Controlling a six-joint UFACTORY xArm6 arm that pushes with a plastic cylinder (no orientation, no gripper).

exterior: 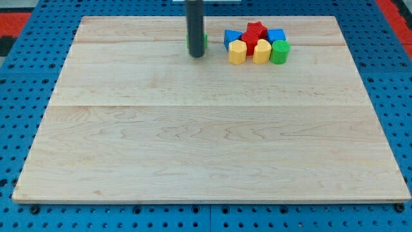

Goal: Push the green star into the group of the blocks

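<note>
The green star (pixel 204 42) lies near the view's top, mostly hidden behind my dark rod; only slivers of green show at the rod's sides. My tip (pixel 196 55) rests on the board just in front of the star, touching or nearly touching it. To the view's right is the group of blocks: a blue block (pixel 231 37), a red star (pixel 255 29), a red block (pixel 250 41), a blue block (pixel 276 35), two yellow blocks (pixel 237 53) (pixel 261 51) and a green cylinder (pixel 279 51). The star is a short gap left of the group.
The wooden board (pixel 206 142) lies on a blue perforated table (pixel 19 96). The board's top edge runs just behind the blocks.
</note>
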